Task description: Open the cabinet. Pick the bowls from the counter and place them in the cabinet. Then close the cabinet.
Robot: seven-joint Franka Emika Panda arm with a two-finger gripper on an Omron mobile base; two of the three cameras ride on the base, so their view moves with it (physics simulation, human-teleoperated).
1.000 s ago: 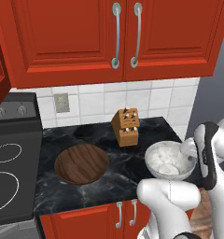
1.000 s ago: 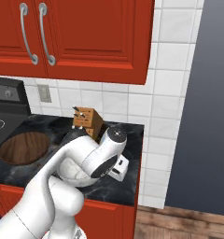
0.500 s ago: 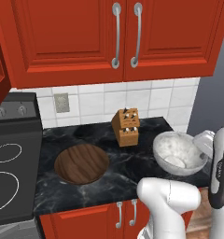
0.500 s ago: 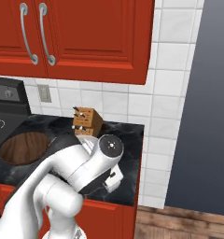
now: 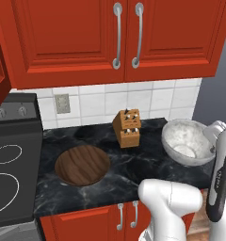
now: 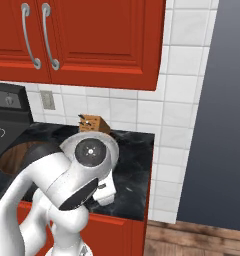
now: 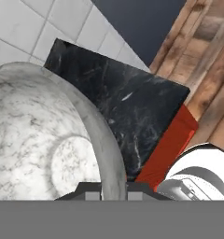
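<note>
The marbled grey-white bowl [image 5: 185,139] hangs tilted just above the right end of the black marble counter [image 5: 133,164]. My gripper [image 5: 208,141] is shut on its right rim. In the hand view the bowl [image 7: 44,144] fills the left side, and its rim runs down between the two fingertips of my gripper [image 7: 112,195]. The dark brown wooden bowl [image 5: 82,164] rests on the counter left of centre. Above, both doors of the cabinet [image 5: 82,37] are shut, their long silver handles side by side. My arm hides part of the marbled bowl in the right base view.
A wooden knife block [image 5: 128,127] stands by the tiled wall between the bowls. The black stovetop [image 5: 11,174] lies to the left. The counter ends at the right [image 7: 132,107], with wood floor [image 7: 212,70] beyond it. Short red doors [image 5: 119,216] are under the counter.
The marbled bowl has risen off the counter and shifted right and back with my gripper, tilting as it went. The wooden bowl and cabinet doors have not moved.
</note>
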